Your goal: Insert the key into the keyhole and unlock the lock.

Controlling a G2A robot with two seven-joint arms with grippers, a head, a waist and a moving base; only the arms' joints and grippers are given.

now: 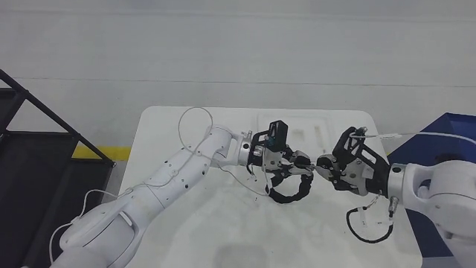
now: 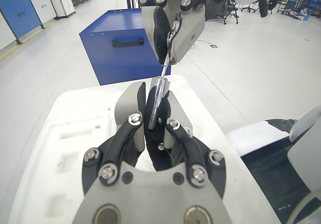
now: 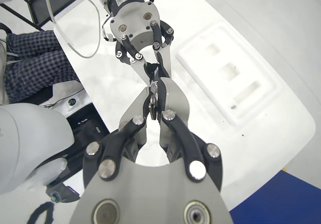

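My left gripper is clamped around the shiny chrome cylinder lock, whose black cable loop curves away over the white table; my right gripper pinches the small silver key by its head; the key's blade tip meets the cylinder's end face, midway between my two wrists; a white foam tray with recesses lies near on the table.

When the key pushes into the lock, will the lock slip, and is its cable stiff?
The lock looks like polished metal where it is gripped, so it may slip or twist in the left gripper when the key pushes. Its black cable curves in a loop, so it is probably flexible and may swing.
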